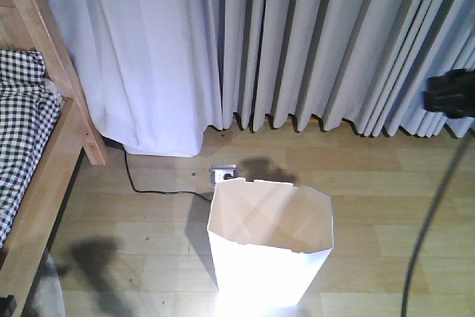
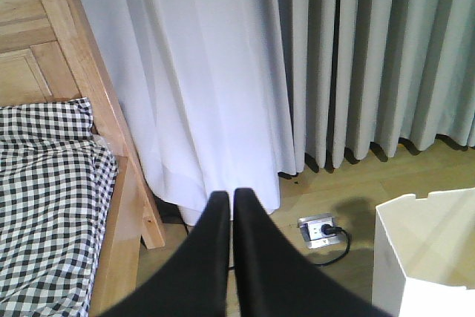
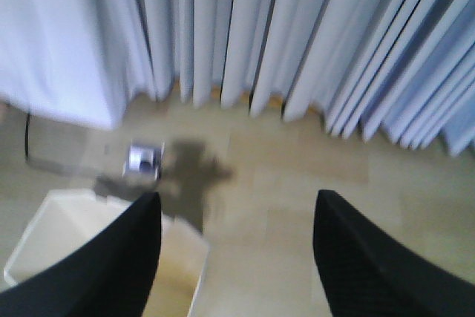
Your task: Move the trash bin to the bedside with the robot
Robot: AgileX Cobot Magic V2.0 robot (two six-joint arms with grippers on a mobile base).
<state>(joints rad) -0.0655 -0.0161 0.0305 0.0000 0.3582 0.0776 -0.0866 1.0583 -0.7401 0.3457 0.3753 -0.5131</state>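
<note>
The white trash bin (image 1: 271, 235) stands upright on the wood floor at the lower middle, its cream inside showing nothing in it. The bed (image 1: 44, 146), with wooden frame and black-and-white checked bedding, lies along the left, a stretch of floor away from the bin. In the left wrist view my left gripper (image 2: 226, 195) is shut with nothing held, pointing at the floor between the bed (image 2: 111, 206) and the bin (image 2: 427, 257). My right gripper (image 3: 237, 200) is open and holds nothing. It is well off to the right of the bin (image 3: 59, 235).
Grey-white curtains (image 1: 297, 42) hang along the far wall down to the floor. A metal floor socket (image 1: 224, 174) with a black cable plugged in sits just behind the bin. A black arm part (image 1: 451, 94) and its cable (image 1: 430, 228) show at the right.
</note>
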